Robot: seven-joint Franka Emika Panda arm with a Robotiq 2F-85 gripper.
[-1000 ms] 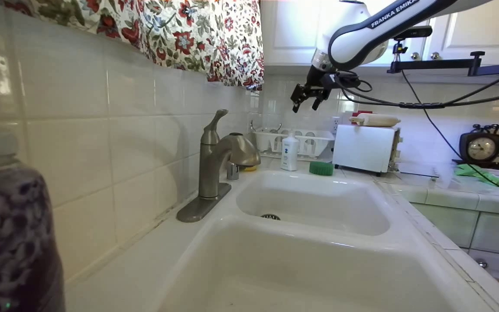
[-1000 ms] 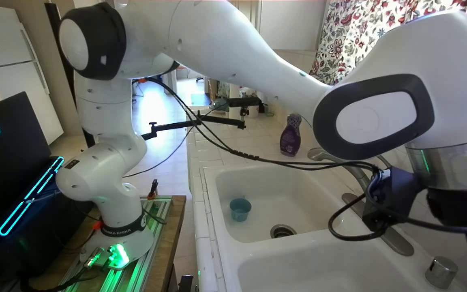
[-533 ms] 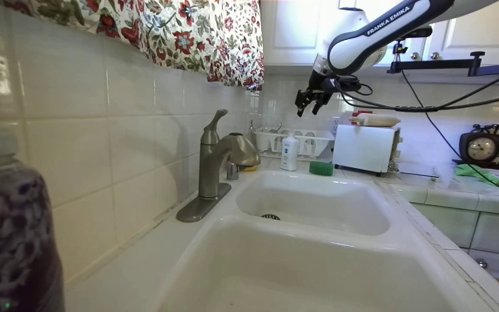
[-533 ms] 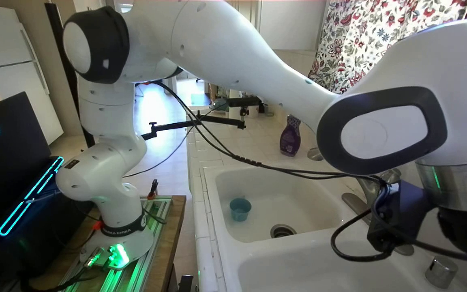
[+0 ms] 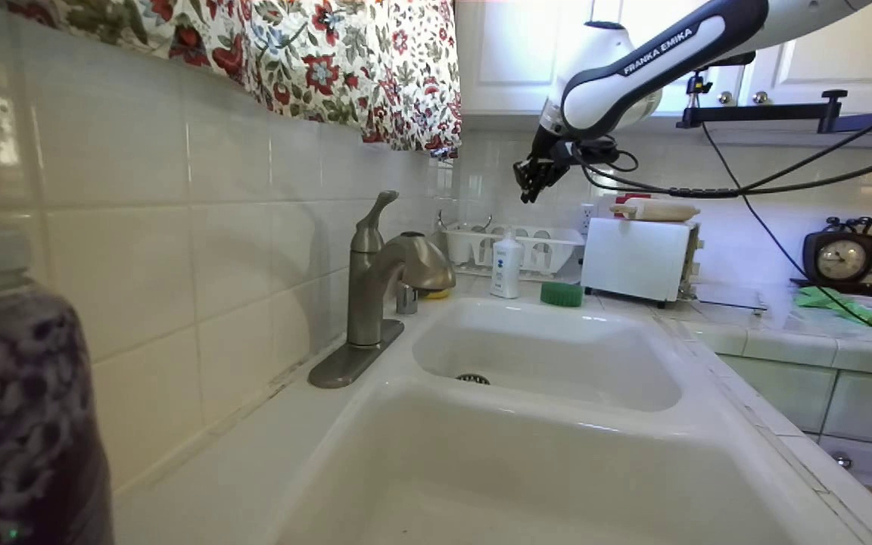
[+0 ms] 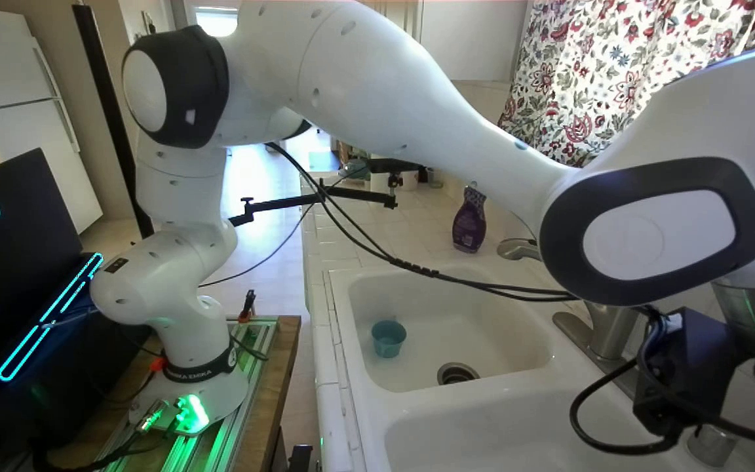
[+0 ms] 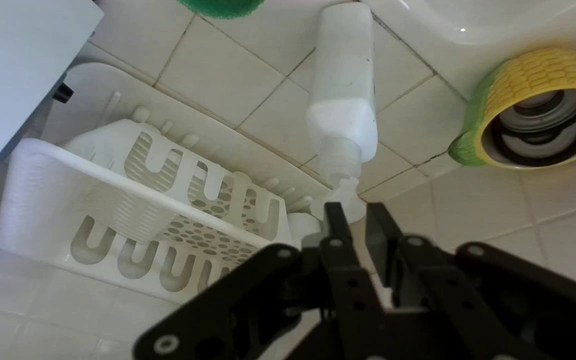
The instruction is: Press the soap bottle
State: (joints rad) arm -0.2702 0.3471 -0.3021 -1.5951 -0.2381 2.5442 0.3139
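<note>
Judging the press undone, we see the gripper (image 7: 359, 210) hang clear above the white soap bottle (image 7: 344, 107), upright near the dish rack (image 7: 133, 188), its tips almost meeting across a slim gap, with descent and push left to do.

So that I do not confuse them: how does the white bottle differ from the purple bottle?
The white bottle has a straight-sided body; the purple bottle has a curved one and a patterned upper part.
The white bottle stands by the dish rack; the purple bottle stands past the opposite end of the sink.
Both stand upright on the counter.
</note>
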